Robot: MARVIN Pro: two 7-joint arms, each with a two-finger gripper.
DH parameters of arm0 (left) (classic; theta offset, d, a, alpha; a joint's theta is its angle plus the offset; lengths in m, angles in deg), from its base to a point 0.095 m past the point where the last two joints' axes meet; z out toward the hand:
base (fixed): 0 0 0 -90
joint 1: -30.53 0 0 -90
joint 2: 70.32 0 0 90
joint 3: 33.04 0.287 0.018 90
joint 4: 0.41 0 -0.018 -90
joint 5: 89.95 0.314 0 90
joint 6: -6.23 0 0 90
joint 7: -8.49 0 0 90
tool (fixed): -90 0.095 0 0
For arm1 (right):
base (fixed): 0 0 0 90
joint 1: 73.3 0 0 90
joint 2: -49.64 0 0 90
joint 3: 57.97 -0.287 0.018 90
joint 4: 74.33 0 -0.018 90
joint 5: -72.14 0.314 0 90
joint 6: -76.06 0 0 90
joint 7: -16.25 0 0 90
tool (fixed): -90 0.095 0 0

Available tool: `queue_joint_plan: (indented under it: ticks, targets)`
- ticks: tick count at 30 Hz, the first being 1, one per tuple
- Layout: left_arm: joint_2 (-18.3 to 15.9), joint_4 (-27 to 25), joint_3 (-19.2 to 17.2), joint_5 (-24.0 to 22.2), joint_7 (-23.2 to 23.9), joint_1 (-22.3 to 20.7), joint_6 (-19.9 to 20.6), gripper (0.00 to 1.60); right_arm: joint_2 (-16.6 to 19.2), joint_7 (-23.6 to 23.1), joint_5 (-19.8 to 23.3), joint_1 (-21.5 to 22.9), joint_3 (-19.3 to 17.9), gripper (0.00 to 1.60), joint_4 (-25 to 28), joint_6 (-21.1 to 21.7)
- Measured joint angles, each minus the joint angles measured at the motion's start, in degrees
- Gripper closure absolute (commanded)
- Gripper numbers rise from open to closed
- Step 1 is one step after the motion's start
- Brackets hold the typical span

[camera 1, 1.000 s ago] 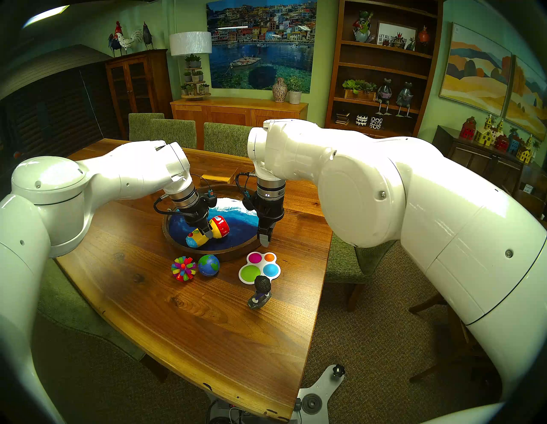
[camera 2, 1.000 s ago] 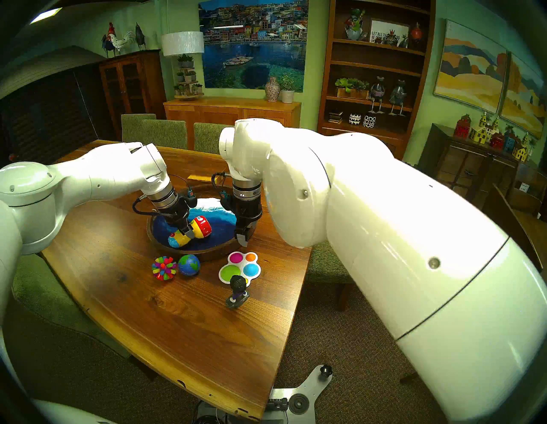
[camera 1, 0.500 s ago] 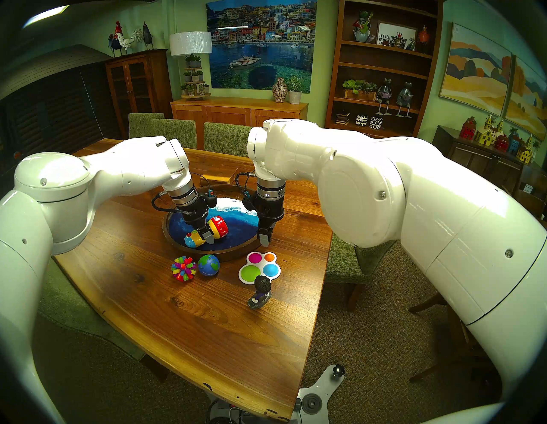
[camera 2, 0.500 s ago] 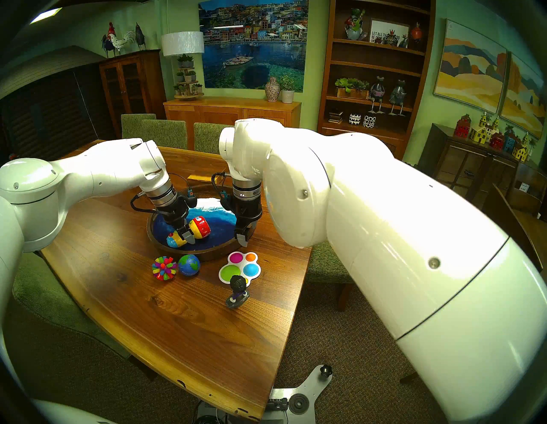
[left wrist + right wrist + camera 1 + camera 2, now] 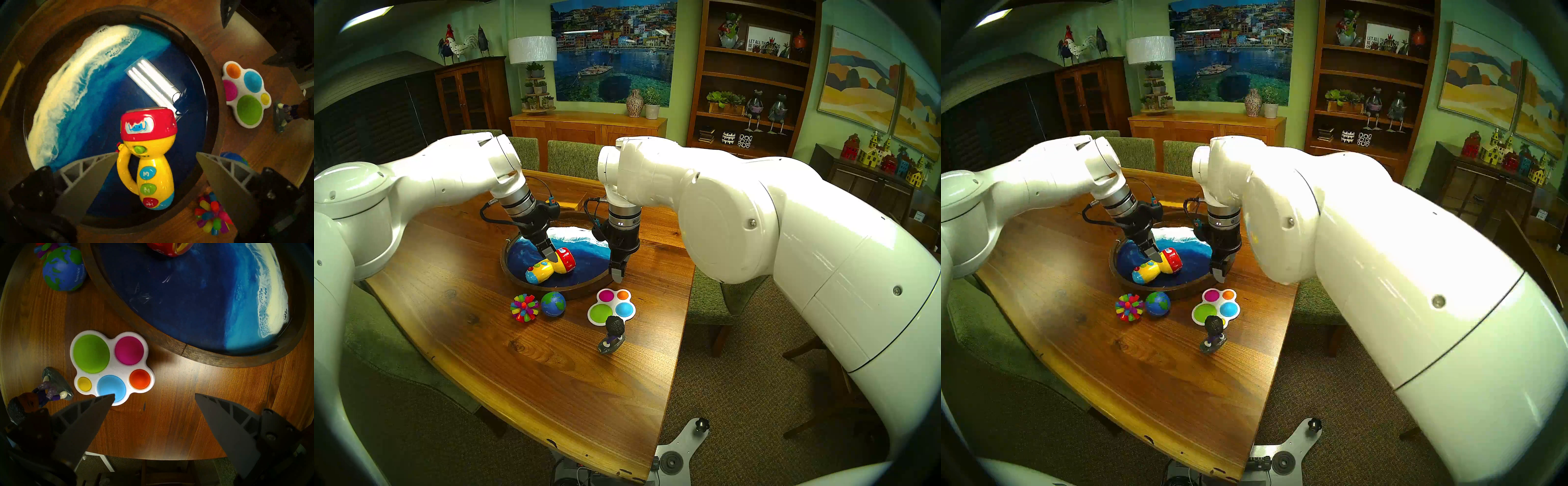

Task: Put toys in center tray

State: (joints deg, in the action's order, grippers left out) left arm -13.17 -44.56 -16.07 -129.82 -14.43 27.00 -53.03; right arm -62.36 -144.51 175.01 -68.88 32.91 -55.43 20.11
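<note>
The bench (image 5: 551,390) is carrying everything, and the round tray (image 5: 531,284) with its blue and white wave surface is sitting toward its far side. Inside the tray the yellow flashlight (image 5: 153,171) is lying on its side, red head toward the middle, so the step in hand looks like the end of the first delivery.

The left hand (image 5: 156,162) is hanging over the flashlight with its fingers spread wide on either side, gripping nothing. The right hand (image 5: 153,399) is hovering over bare bench just beside the tray's rim, pointing down, fingers equally wide apart and empty.

Four toys are waiting outside the tray. The white popper (image 5: 111,367) is lying flat close to the rim, almost under the right hand. The globe ball (image 5: 553,304) is sitting just beside the near rim, with the spiky ball (image 5: 524,307) next to it. The small figurine (image 5: 612,335) is standing nearest the robot, just beside the popper.

The next move probably calls for one hand dropping onto a remaining toy; the flat popper will likely need an edge pinch.
</note>
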Motion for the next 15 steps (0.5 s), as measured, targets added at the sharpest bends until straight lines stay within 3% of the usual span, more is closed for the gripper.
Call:
queue_joint_plan:
  ticks: [15]
  targets:
    - [-9.6,-11.8,0.8,3.5,6.4,-4.2,1.0,0.00,0.0,0.0,0.0,-0.2,0.0,0.00,0.0,0.0]
